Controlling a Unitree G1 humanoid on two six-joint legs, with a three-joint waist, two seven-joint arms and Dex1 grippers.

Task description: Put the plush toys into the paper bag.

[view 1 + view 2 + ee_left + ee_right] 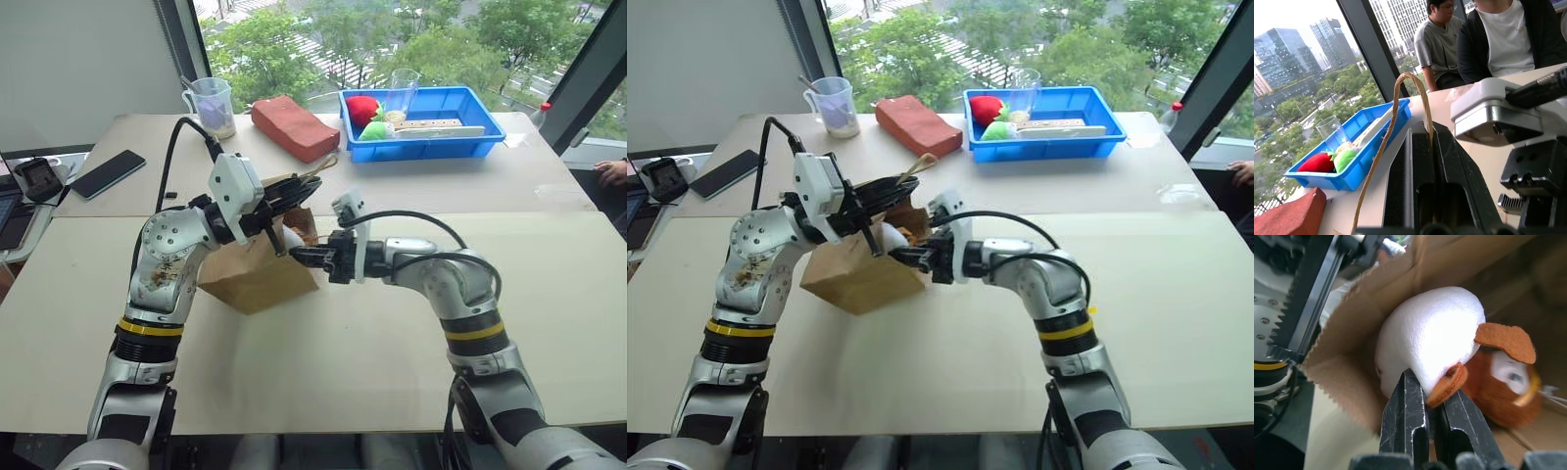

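A: Pale surface [392, 323] by the window, and no readable writing anywhere. Where are the toys?

B: Right gripper [1432, 404] clamps the white plush [1430, 335] inside the paper bag [257, 276], against the monkey [1501, 382]; left gripper [1422, 161] pinches a handle [1396, 112].

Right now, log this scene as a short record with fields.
left tool: shut on a paper bag handle, holding the bag up
right tool: shut on the white plush toy at the mouth of the paper bag
monkey plush toy: already inside the bag
blue tray: far side of table, holds red plush and green plush
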